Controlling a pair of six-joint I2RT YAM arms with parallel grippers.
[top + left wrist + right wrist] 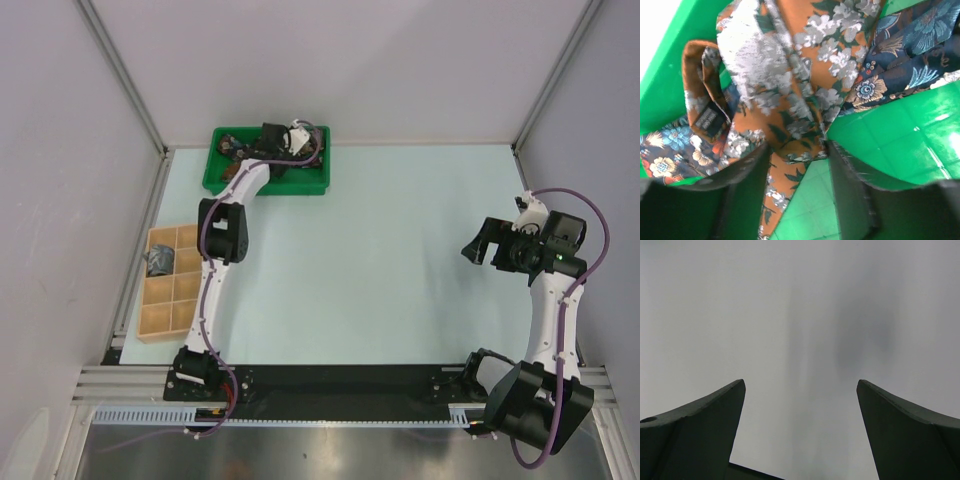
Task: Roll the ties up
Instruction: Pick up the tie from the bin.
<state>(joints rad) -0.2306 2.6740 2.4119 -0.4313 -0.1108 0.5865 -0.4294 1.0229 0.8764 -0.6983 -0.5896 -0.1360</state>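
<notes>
My left gripper [288, 150] is down inside the green tray [218, 168] at the back left. In the left wrist view it [799, 147] is open, and the pointed end of the rust-brown floral tie [790, 65] lies between the fingers, close to the right one. The dark navy floral tie [900, 55] lies crumpled under and beside it on the tray floor [890, 135]. A grey-blue tie [160, 260] sits rolled in a compartment of the wooden box [165, 315]. My right gripper [482, 243] is open and empty in the air at the right [800, 385].
The wooden compartment box stands at the left table edge, below the tray. Grey walls and metal frame posts enclose the table on three sides. The right wrist view shows only the bare table top beyond the fingers.
</notes>
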